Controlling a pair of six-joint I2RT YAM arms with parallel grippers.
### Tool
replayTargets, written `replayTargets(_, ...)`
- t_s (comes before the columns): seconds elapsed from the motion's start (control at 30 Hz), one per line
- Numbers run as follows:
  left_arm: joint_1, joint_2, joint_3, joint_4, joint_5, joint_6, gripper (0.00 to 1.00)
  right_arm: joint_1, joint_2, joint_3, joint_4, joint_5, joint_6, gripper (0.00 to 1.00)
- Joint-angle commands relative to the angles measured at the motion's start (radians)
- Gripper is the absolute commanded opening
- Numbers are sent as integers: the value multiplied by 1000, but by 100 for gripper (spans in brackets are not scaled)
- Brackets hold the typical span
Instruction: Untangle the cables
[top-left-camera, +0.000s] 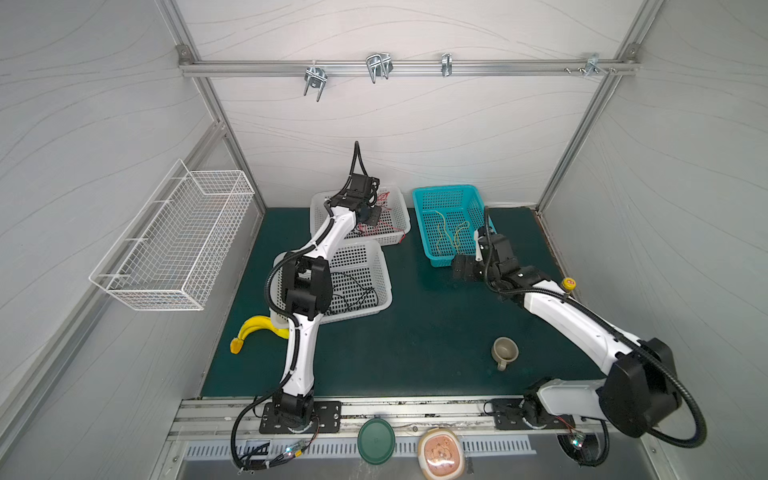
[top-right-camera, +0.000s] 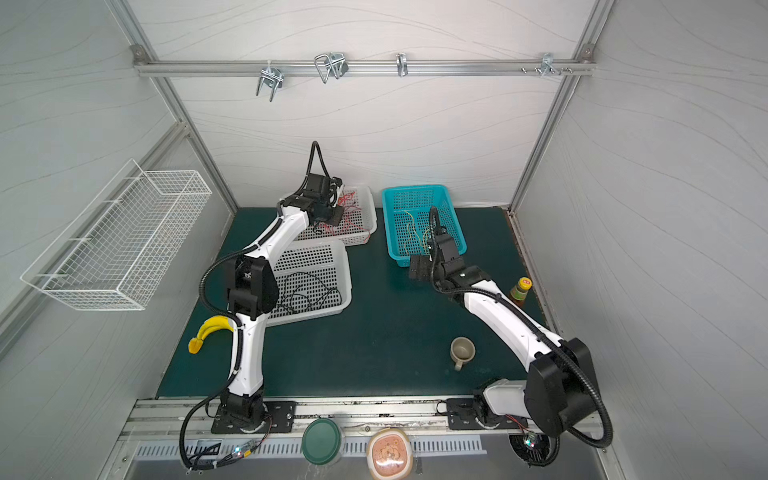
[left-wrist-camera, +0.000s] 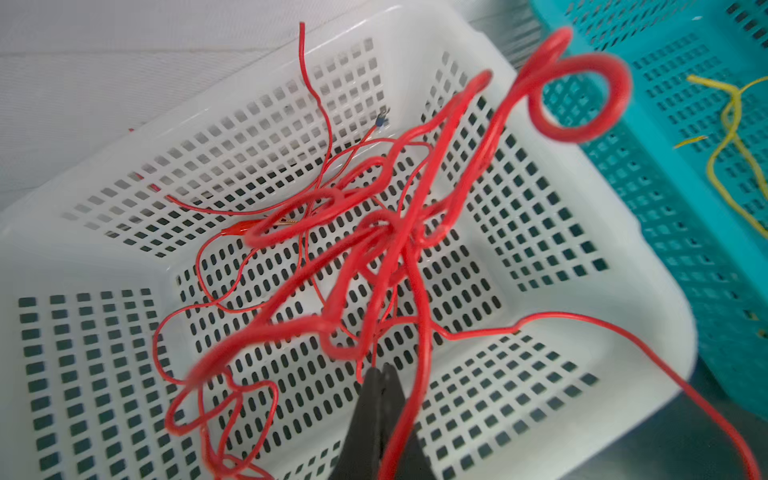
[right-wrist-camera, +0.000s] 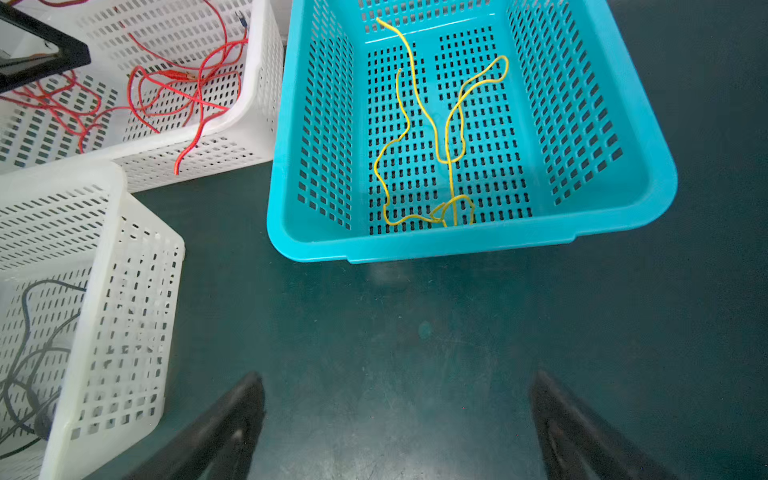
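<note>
A tangle of red cables (left-wrist-camera: 374, 249) hangs above and partly lies in the far white basket (left-wrist-camera: 648, 316). In the left wrist view, my left gripper (left-wrist-camera: 381, 368) is shut on a thin red strand at its tips. One red cable trails over the basket's rim. In both top views this gripper (top-left-camera: 374, 216) hovers over that basket (top-right-camera: 370, 208). Yellow cables (right-wrist-camera: 451, 124) lie in the blue basket (right-wrist-camera: 648, 195). Black cables (top-left-camera: 353, 295) rest in the near white basket (top-left-camera: 384, 266). My right gripper (right-wrist-camera: 397, 378) stands open over bare mat in front of the blue basket, holding nothing.
A banana (top-left-camera: 253, 328) lies by the left arm's base. A mug (top-left-camera: 504, 351) sits on the mat at the front right, a bottle (top-right-camera: 521, 291) near the right wall. A wire basket (top-left-camera: 174, 241) hangs on the left wall. A green lid (top-left-camera: 376, 440) lies at the front edge.
</note>
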Motion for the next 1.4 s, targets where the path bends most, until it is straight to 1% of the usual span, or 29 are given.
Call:
replayTargets(0.0,-1,36,75,-58,-49,14,24,12,20,38,-10,9,3,99)
replayTargets(0.07,0,42,73,-55,-40,10,35,15,29,44,-6,9,1,99)
replayTargets(0.13,0,41,70,-48,-35,12,42,16,37,45,-1,10,-1,99)
replayTargets(0.23,-1,22,67,-42,-35,14,58,16,45,49,3,12,-2,99)
replayTargets(0.3,-1,-3,58,-35,-25,10,72,16,48,50,0,16,-6,99)
replayTargets(0.33,-1,-21,48,-29,-15,8,82,16,47,49,-2,22,-7,99)
replayTargets(0.37,-2,-46,32,-19,-1,2,94,16,44,49,-5,27,-10,99)
replayTargets(0.4,-4,-70,12,-8,8,-4,99,15,41,50,-9,33,-14,99)
replayTargets(0.5,-13,-170,-94,40,22,-41,100,14,31,46,-26,53,-32,99)
replayTargets(0.6,-24,-286,-214,54,22,-130,100,12,18,39,-48,77,-56,99)
replayTargets(0.67,-36,-393,-360,109,37,-180,100,6,5,26,-56,100,-74,99)
replayTargets(0.73,-57,-498,-525,202,34,-201,100,-2,-14,3,-51,113,-87,99)
replayTargets(0.8,-85,-602,-669,274,-3,-197,100,-14,-40,-34,-25,127,-110,99)
replayTargets(0.87,-110,-700,-807,341,-76,-188,100,-40,-71,-91,17,142,-124,99)
replayTargets(0.93,-119,-793,-937,417,-129,-203,100,-73,-104,-156,71,161,-140,99)
replayTargets(1.03,-118,-935,-1123,525,-243,-245,100,-147,-158,-257,162,153,-172,99)
replayTargets(1.13,-118,-1045,-1271,612,-315,-247,100,-206,-211,-371,301,166,-240,99)
replayTargets(1.23,-119,-1089,-1338,629,-359,-247,100,-262,-229,-457,435,134,-294,99)
replayTargets(1.37,-117,-1093,-1373,631,-382,-261,100,-304,-167,-555,665,76,-364,99)
